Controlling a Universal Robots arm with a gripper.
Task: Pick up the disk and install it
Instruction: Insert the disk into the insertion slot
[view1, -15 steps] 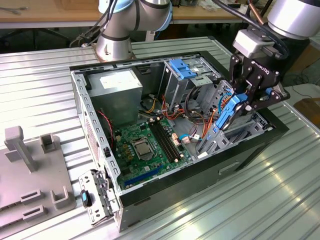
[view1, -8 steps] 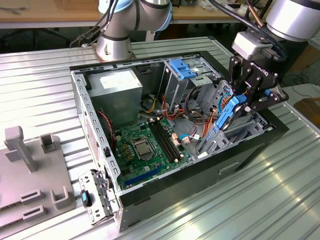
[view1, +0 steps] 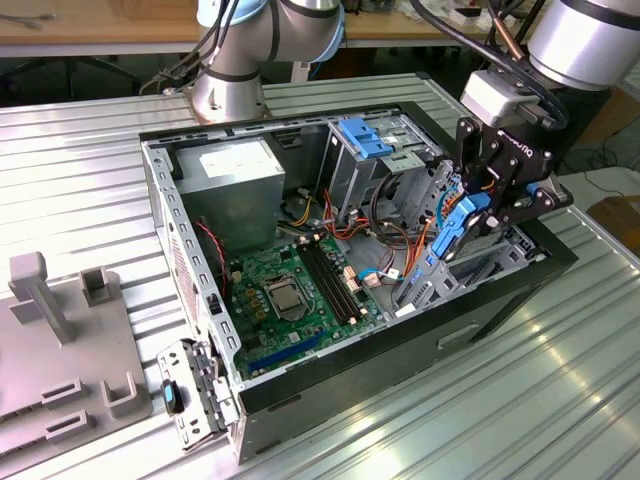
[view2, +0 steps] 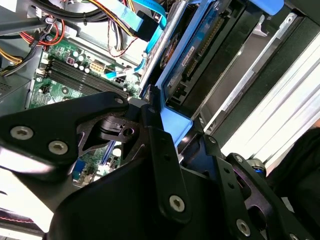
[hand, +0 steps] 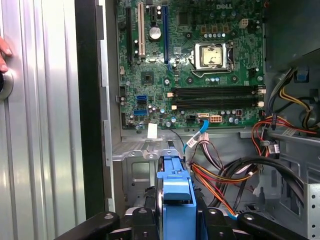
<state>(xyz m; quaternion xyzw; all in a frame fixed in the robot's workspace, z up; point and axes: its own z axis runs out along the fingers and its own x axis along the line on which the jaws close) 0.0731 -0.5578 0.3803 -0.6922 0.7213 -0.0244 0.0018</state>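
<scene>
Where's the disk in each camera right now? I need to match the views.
Exterior view: the disk stands on edge in the pincer, above the end of the computer case toward the exterior view's right.
Second wrist view: the disk runs slantwise just beyond the black pincer links.
First wrist view: its blue end sits clamped in the pincer.
Shared landmark: the green motherboard.

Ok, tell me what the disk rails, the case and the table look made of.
Rails of the disk: bright blue, smooth and slightly glossy, likely moulded plastic. The case: bare grey sheet metal with folded edges and punched holes, matt; probably steel. The table: pale silvery ribbed panels with a soft sheen, seemingly aluminium.
</scene>
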